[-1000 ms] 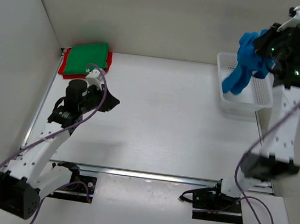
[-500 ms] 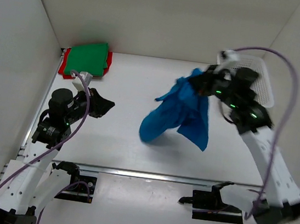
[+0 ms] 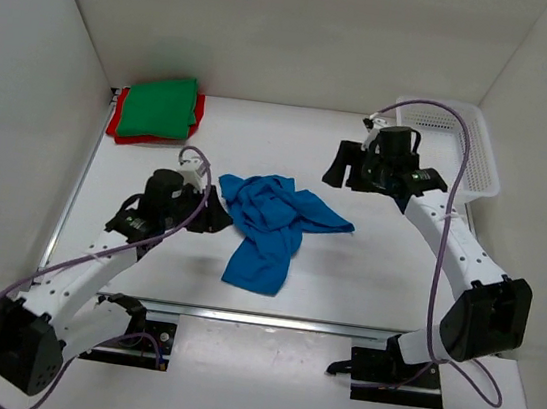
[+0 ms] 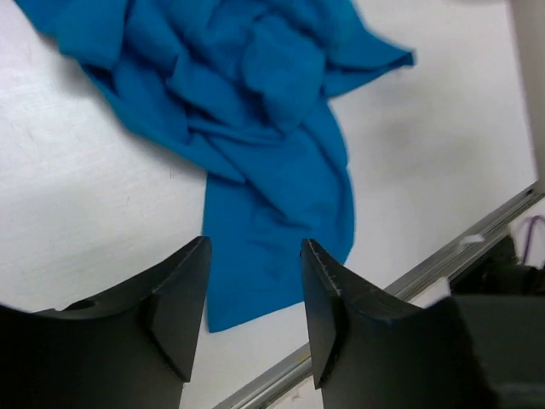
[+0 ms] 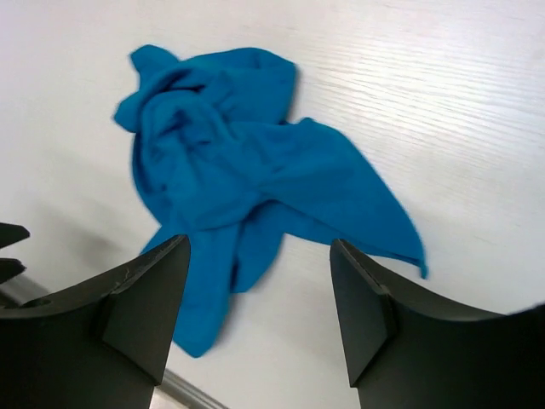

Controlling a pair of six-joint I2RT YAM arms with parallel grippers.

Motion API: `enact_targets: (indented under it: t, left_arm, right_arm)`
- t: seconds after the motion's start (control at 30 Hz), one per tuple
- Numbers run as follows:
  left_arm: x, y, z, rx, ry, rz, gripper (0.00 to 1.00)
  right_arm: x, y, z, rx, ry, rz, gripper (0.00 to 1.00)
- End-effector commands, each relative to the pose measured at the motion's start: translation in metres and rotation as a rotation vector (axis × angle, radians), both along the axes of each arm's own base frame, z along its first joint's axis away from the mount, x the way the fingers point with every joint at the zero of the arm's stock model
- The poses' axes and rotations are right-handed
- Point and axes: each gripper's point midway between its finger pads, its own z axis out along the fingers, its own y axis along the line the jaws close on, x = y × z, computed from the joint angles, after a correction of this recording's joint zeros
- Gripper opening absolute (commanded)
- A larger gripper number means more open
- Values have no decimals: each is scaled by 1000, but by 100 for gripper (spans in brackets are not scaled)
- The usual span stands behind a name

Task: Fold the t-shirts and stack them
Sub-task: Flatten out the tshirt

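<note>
A bright blue t-shirt [image 3: 271,226] lies crumpled and unfolded in the middle of the table, also seen in the left wrist view [image 4: 255,128] and the right wrist view [image 5: 238,170]. My left gripper [image 3: 220,216] hovers at the shirt's left edge, open with nothing between its fingers [image 4: 255,247]. Up and to the right of the shirt, my right gripper [image 3: 344,165] stands wide open and empty [image 5: 260,245], clear of the cloth. At the back left corner a folded green t-shirt [image 3: 160,106] rests on a folded red one [image 3: 115,123].
A white mesh basket [image 3: 479,141] stands at the back right, behind the right arm. A metal rail [image 3: 269,318] runs along the table's near edge. White walls close in the left, back and right sides.
The right arm swung the blue shirt from above the basket to mid-table, then opened and let it drop. The left gripper moved right to the shirt's edge and opened wider.
</note>
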Motion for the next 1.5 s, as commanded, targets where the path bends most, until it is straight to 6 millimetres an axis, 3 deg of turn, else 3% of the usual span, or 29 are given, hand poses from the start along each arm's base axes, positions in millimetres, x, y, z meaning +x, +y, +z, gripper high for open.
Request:
enact_targets:
  t: [0.0, 0.07, 0.2, 0.37, 0.43, 0.57, 0.67, 0.77, 0.83, 0.87, 0.9, 0.93, 0.97, 1.0, 1.1, 1.17, 1.2, 1.23, 1.27, 1.3, 1.33, 1.37, 1.4, 1.47]
  left_arm:
    - [12, -8, -21, 24, 5, 21, 58]
    - [20, -1, -46, 69, 63, 61, 60]
    - [25, 6, -78, 140, 151, 91, 67]
    - [5, -8, -123, 231, 300, 13, 68]
    - [-4, -11, -133, 231, 328, 3, 68]
    - [-17, -15, -147, 288, 358, -18, 69]
    - [-27, -20, -154, 299, 411, -52, 66]
    - [-37, -32, -161, 336, 439, -104, 66]
    - [-49, -37, -173, 369, 485, -141, 61]
    - [-52, -38, -175, 377, 499, -150, 56]
    - [-56, -40, -180, 384, 520, -160, 45]
    - [-61, -41, -183, 380, 539, -172, 29]
    - [-62, -41, -185, 381, 545, -178, 5]
    - [-62, -40, -186, 382, 551, -171, 0]
    - [-57, -33, -179, 396, 533, -157, 0]
    - [-40, -31, -155, 375, 470, -150, 0]
    - [-34, -20, -147, 394, 467, -119, 0]
    - [-18, -14, -120, 385, 414, -98, 0]
    - [4, -17, -82, 345, 313, -79, 0]
    - [25, -6, -38, 312, 233, -24, 0]
    - [36, 11, -16, 304, 205, 20, 0]
    - [54, 17, 36, 272, 82, 56, 0]
    - [63, 41, 57, 264, 64, 128, 0]
    - [79, 70, 152, 215, -124, 224, 0]
  right_arm:
    - [2, -16, -26, -44, 6, -1, 64]
    - [0, -26, -54, -72, 55, -9, 65]
    - [12, -40, -93, -150, 83, 10, 65]
    - [21, -45, -140, -283, 139, 75, 65]
    - [18, -51, -166, -337, 194, 82, 65]
    - [13, -62, -194, -443, 272, 59, 66]
    - [14, -63, -200, -492, 283, 55, 66]
    - [7, -58, -203, -522, 307, 88, 54]
    - [-2, -58, -203, -535, 327, 96, 8]
    - [-5, -53, -199, -524, 323, 106, 0]
    - [-9, -52, -197, -503, 332, 102, 0]
    - [-15, -48, -194, -478, 333, 111, 0]
    - [-23, -49, -191, -468, 339, 112, 0]
    - [-23, -44, -181, -422, 321, 97, 0]
    - [-27, -37, -152, -321, 270, 90, 0]
    - [-23, -31, -121, -224, 201, 81, 0]
    - [-22, -29, -97, -142, 164, 68, 0]
    - [-18, -26, -68, -48, 105, 62, 0]
    - [-11, -26, -47, 6, 46, 44, 1]
    - [-8, -33, -17, 86, 6, -10, 0]
    - [-1, -46, 23, 164, -83, -67, 0]
    - [2, -51, 42, 207, -128, -87, 0]
    - [4, -65, 79, 245, -210, -127, 0]
    - [0, -81, 138, 295, -359, -166, 0]
